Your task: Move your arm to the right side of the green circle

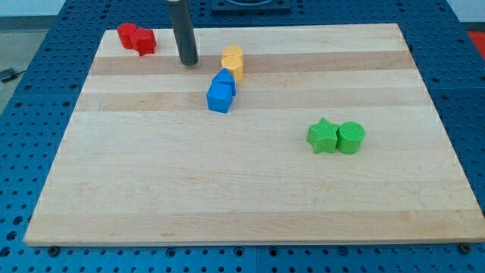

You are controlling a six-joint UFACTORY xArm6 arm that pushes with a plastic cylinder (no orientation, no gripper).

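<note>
The green circle (351, 137) sits at the board's right of middle, touching a green star (323, 136) on its left. My tip (189, 62) is near the view's top, left of centre, far up and left of the green circle. It stands between the red blocks (137, 38) and the yellow block (233, 61), touching neither.
Two blue blocks (221, 91) lie just below the yellow block, right and below my tip. The wooden board (242, 189) rests on a blue perforated table (23, 114). The red blocks are at the board's top left corner.
</note>
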